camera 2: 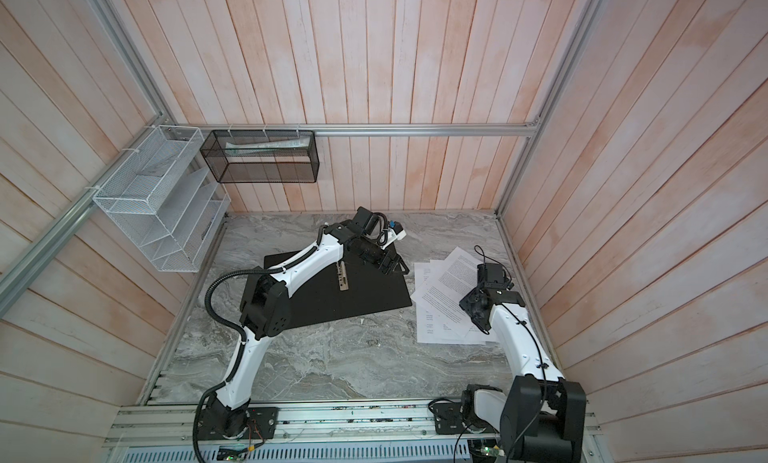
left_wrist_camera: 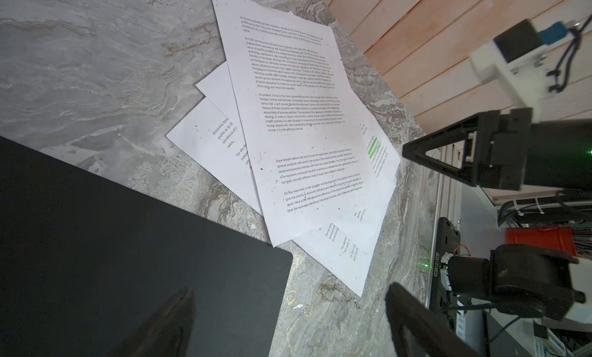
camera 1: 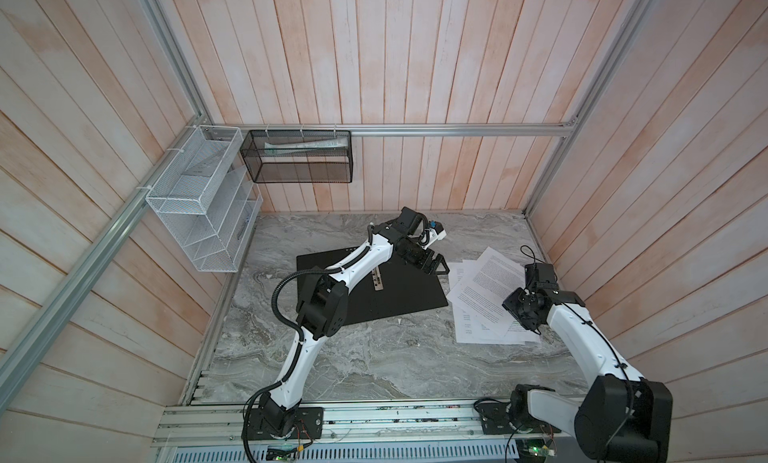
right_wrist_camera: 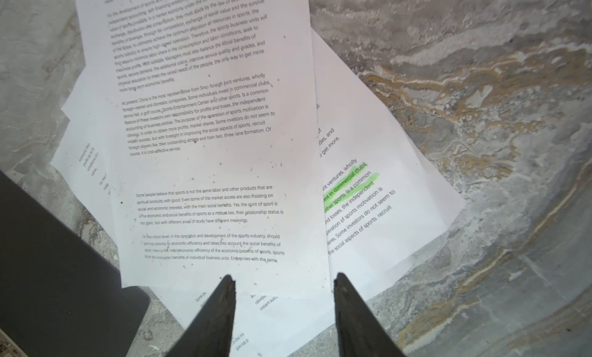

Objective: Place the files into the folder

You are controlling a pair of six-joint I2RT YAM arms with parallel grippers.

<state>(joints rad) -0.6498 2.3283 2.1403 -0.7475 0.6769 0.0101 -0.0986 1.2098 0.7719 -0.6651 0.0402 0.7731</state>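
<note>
- A grey marbled tabletop (camera 1: 374,357) is enclosed by pale wooden plank walls (camera 1: 415,66). A white wire mesh organizer (camera 1: 199,207) and a black mesh basket (camera 1: 299,157) are hung up on those walls, well apart from both grippers.
- The flat folder (camera 1: 399,298) is seen in both top views lying open on the tabletop, its black inside upward. A metal clip (camera 1: 377,280) is fixed near its middle.
- The left gripper (camera 1: 439,265) is held over the folder's near corner on the side toward the papers.
- In the left wrist view the left gripper (left_wrist_camera: 291,288) is spread wide with nothing between its jaws. One finger is placed over the black folder (left_wrist_camera: 96,243) and the other over bare tabletop.
- The files (camera 1: 482,290) — several loose white paper sheets printed with black text — are fanned and overlapping on the tabletop. They lie just ahead of the left gripper and directly beneath the right gripper (camera 1: 519,311).
- All the sheets are seen outside the folder, and the nearest sheet corner reaches the folder's edge.
- In the right wrist view the right gripper (right_wrist_camera: 284,276) is parted and nothing is pinched. Its tips are set over the lower edge of the top sheet (right_wrist_camera: 208,147) — they do not touch it.
- Green highlighted lines (right_wrist_camera: 349,185) are visible on a lower sheet, off to one side of the right gripper.
</note>
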